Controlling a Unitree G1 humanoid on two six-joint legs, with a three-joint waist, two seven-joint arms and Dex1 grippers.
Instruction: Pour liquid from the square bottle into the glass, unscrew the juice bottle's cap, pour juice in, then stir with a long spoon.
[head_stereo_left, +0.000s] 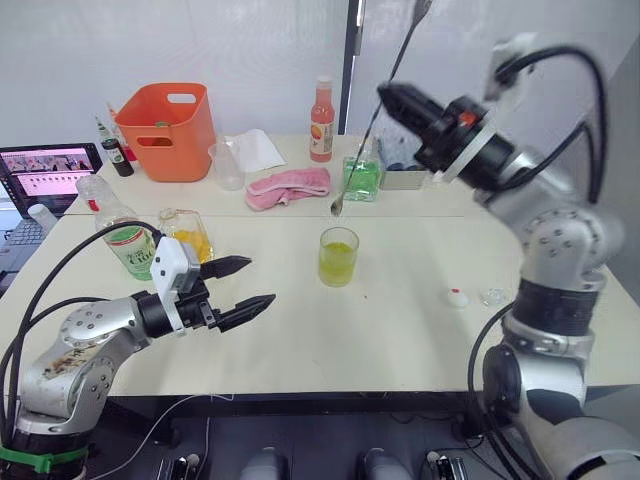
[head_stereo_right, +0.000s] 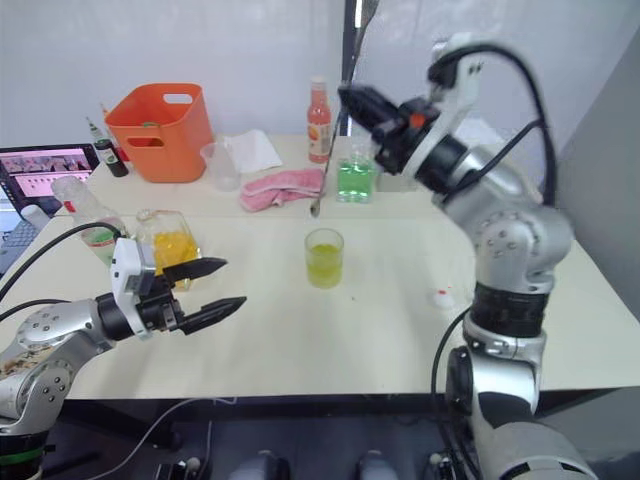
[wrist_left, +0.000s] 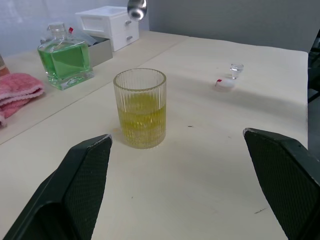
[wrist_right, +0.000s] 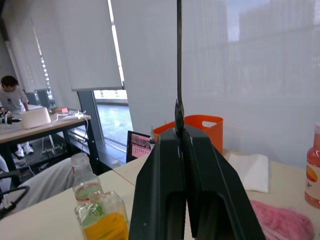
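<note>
- right end effector (head_stereo_left: 388, 92) raised above the tabletop (head_stereo_left: 400, 330), fingers clamped on the long spoon (head_stereo_left: 372, 120)
- spoon tilted, bowl down, hanging above and just behind the glass (head_stereo_left: 338, 257), not in it
- glass part full of yellow-green liquid
- left end effector (head_stereo_left: 246, 286) wide apart, holding nothing, glass near, ahead of its tips

A ribbed glass (wrist_left: 140, 107), partly filled with yellow-green liquid (wrist_left: 142, 120), is seen upright on the cream table (wrist_left: 200, 170) between the left gripper's (wrist_left: 177, 165) two widely parted black fingers (wrist_left: 82, 177). The bowl of a spoon (wrist_left: 136, 8) is held above it. Behind are found a green-filled square bottle (wrist_left: 65, 60), a pink cloth (wrist_left: 17, 92), a white drawer box (wrist_left: 112, 25), a white cap (wrist_left: 224, 83) and a glass stopper (wrist_left: 236, 69).
</note>
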